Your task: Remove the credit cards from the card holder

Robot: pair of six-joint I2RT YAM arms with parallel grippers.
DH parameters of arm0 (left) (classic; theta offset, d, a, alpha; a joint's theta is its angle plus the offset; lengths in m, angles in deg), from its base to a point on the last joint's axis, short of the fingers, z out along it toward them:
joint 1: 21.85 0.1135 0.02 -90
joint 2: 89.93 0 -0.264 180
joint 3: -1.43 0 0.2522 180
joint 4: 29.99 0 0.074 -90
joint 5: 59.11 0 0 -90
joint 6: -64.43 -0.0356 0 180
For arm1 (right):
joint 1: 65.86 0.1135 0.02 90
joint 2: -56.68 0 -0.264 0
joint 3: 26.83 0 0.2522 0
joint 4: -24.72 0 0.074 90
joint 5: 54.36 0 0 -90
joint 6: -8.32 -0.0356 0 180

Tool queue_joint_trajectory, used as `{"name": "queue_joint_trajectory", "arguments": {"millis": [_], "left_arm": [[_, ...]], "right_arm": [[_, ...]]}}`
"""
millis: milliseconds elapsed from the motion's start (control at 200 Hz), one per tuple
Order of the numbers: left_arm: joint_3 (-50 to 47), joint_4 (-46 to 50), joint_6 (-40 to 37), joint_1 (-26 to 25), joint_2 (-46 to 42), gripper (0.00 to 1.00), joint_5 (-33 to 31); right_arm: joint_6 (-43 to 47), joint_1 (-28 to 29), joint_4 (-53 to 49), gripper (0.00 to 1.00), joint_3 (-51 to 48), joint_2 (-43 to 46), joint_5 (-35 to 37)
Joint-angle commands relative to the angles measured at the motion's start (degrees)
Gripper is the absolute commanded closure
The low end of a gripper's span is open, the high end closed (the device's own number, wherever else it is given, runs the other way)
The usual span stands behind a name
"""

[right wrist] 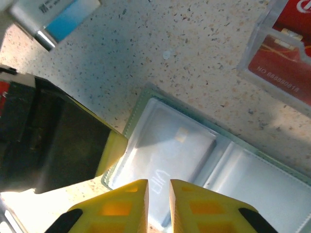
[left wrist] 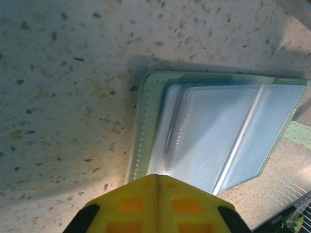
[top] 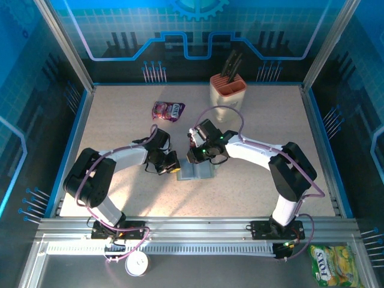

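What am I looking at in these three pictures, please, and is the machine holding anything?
These are two robot arms, left and right, bolted at the near edge of a table. The overhead picture comes from a fixed camera above and behind them. The other two pictures come from a camera on each wrist.

Between the arms lies an open green card holder with clear sleeves. The right wrist view shows a red card lying near it. Farther back are a knife block and a purple pouch.

The left gripper is shut at the holder's edge. The right gripper hovers over the holder, its jaws a slit apart. Neither visibly holds anything.
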Motion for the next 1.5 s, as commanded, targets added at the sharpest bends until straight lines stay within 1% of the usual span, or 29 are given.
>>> {"name": "queue_joint_trajectory", "arguments": {"millis": [0,125,315,415,500,580,975,1496], "left_arm": [[-0.9,1.0,-1.1,0.5,-0.6,0.97,-1.4],[-0.8,2.5,-2.1,0.4,-1.0,0.97,-3.0],[-1.2,1.1,-2.0,0.4,0.6,0.97,-1.5],[-1.6,-0.1,-1.6,0.4,1.5,0.97,-0.7],[-1.7,-0.1,-1.6,0.4,1.8,0.98,-1.2],[-1.6,0.2,-1.6,0.4,1.8,0.98,-1.7],[-1.8,0.2,-1.5,0.4,1.0,0.98,-1.7],[-0.9,1.6,-2.1,0.4,1.1,0.98,-2.1]], "right_arm": [[-5.5,0.5,1.4,0.8,-1.0,-0.5,-2.3],[-7.0,0.5,1.0,0.8,-0.8,-1.9,-3.8],[-7.6,0.4,-0.2,0.79,0.6,-3.8,-5.5],[-8.2,0.4,-0.8,0.77,0.7,-3.8,-5.0],[-8.8,0.4,-1.0,0.72,0.5,-3.8,-4.8],[-10.0,0.3,-1.3,0.69,0.3,-3.9,-4.9],[-16.6,-0.1,6.4,0.62,-3.1,-5.2,-10.2],[-16.9,-0.6,6.4,0.62,-3.6,-6.5,-11.3]]}}
